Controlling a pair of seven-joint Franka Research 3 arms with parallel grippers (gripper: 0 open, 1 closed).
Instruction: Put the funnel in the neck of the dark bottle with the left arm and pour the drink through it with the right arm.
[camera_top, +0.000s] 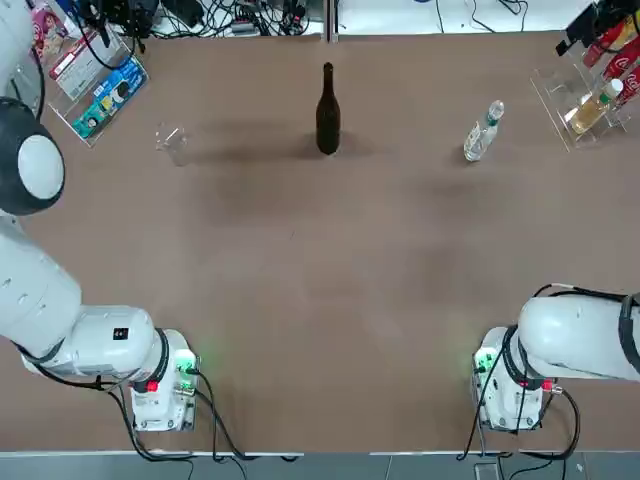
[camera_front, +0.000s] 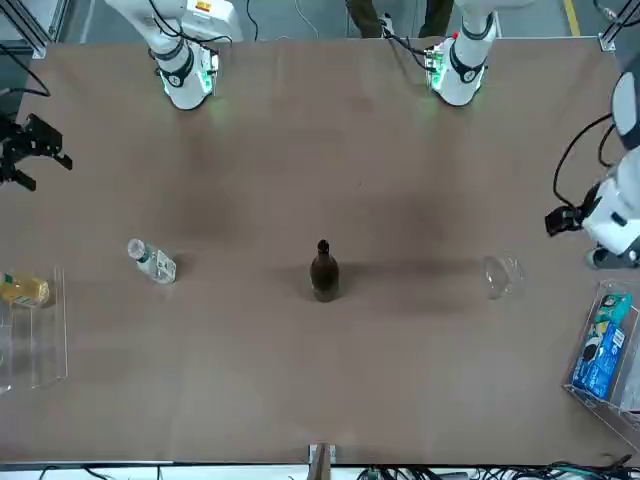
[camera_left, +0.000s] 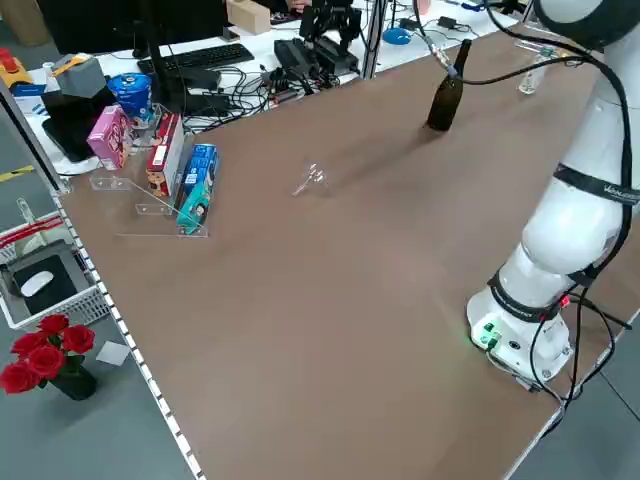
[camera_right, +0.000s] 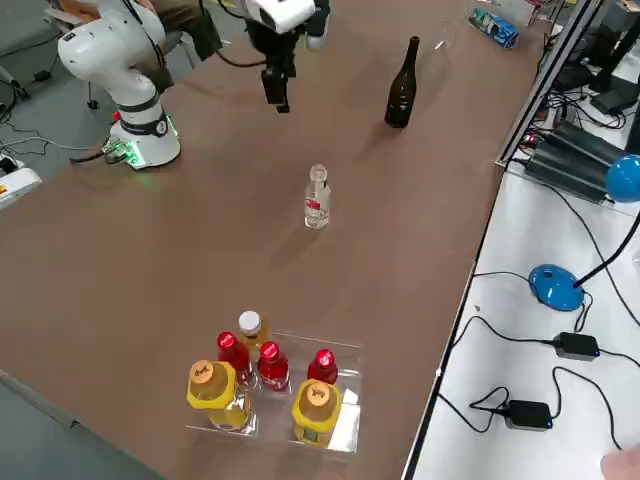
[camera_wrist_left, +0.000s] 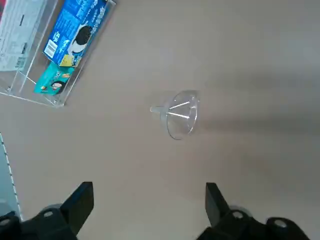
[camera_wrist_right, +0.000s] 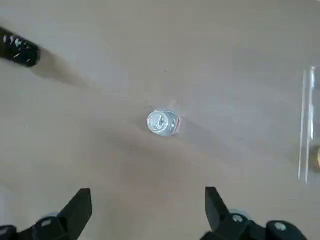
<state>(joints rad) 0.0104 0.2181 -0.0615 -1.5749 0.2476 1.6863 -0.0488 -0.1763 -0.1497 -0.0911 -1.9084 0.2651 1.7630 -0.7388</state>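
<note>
Left tool (camera_wrist_left: 150, 185) hangs wide near the funnel (camera_wrist_left: 180, 116), probably light and slick, best pinched gently round its cone, right tool (camera_wrist_right: 148, 190) wide near the drink (camera_wrist_right: 164, 123).

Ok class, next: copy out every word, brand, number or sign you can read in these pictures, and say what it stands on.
No word or number reads with certainty.
Blue box: lettering and barcode, too blurred.
Teal pack: print too small.
White panel beside the blue box: fine print, too small.
Clear bottle: label too small.
Red bottles: white lettering, too small.
Pink box: print too blurred.
</note>
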